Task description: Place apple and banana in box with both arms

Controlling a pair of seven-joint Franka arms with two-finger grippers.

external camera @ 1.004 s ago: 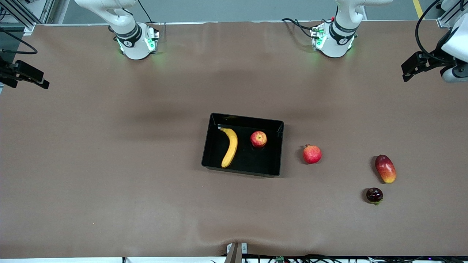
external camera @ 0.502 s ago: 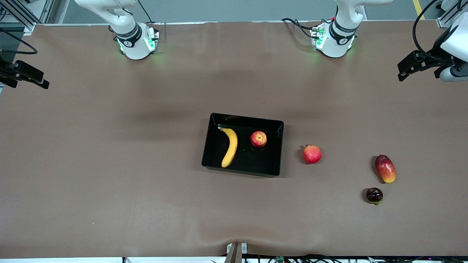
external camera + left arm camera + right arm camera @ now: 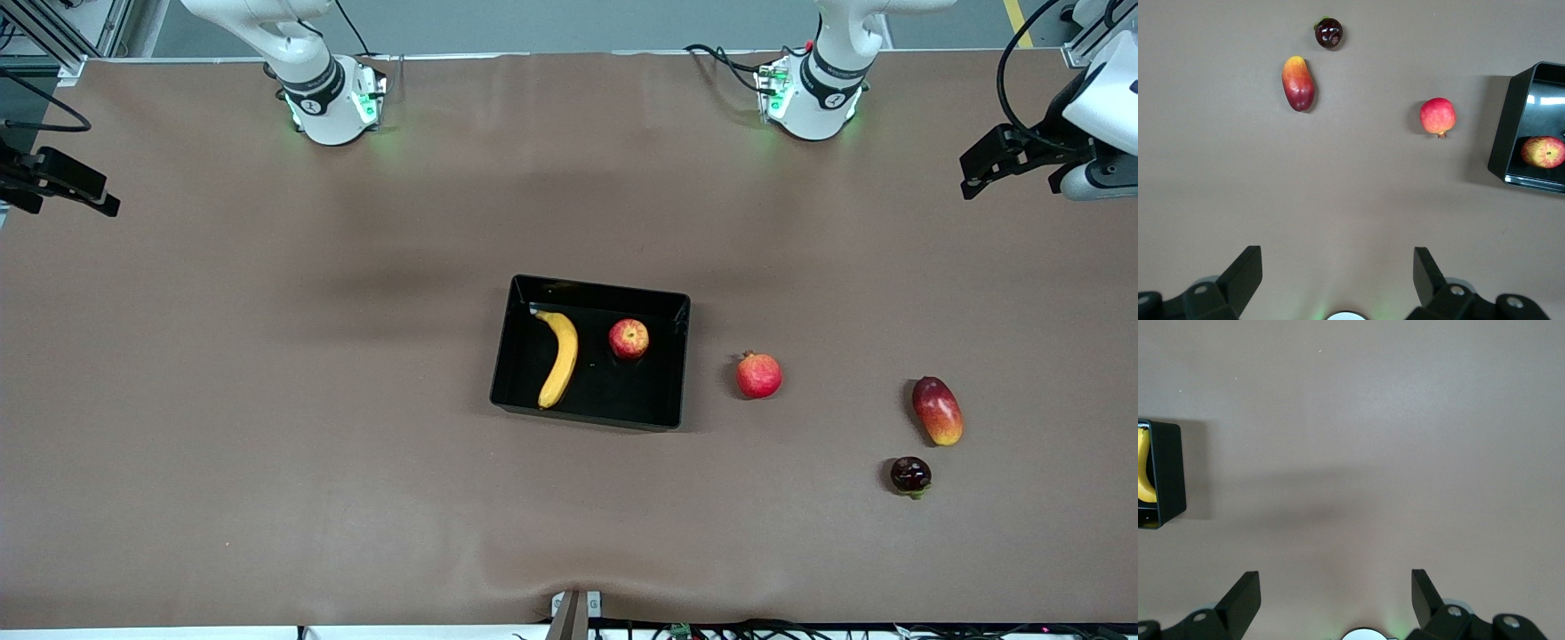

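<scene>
Inside box (image 3: 677,307): banana (image 3: 560,358), apple (image 3: 629,339).

A brown table (image 3: 267,400) is seen carrying a black box (image 3: 507,356), with a pomegranate (image 3: 758,375), a mango (image 3: 937,411) and a dark round fruit (image 3: 910,475) toward the left arm's end.

We see a brown table (image 3: 267,373) covering almost the whole front frame. Just right of centre sits a pinkish-red pomegranate (image 3: 758,375) with a small crown tip pointing up. Farther right, in the lower right part of the frame, lies an elongated red-yellow mango (image 3: 937,411), and just below it a small dark purple fruit (image 3: 910,476) with a green stem end. All three lie apart from each other.
</scene>
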